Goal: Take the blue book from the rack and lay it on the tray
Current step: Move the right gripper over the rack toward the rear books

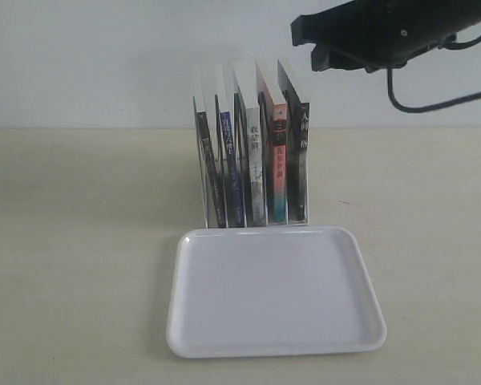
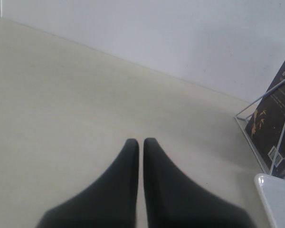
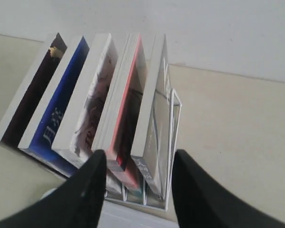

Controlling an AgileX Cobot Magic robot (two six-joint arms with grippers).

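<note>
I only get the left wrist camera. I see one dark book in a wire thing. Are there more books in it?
Observer: Yes, five books stand in the rack. The blue book is second from the left in the exterior view.
Child: Where's the other gripper?
Observer: The right gripper hangs open above the rack's right end.
Child: What's on the tray?
Observer: No book yet. The tray lies flat just in front of the rack.

light: bright, even — shadows: faint | focus: soft, wrist views blurred
</note>
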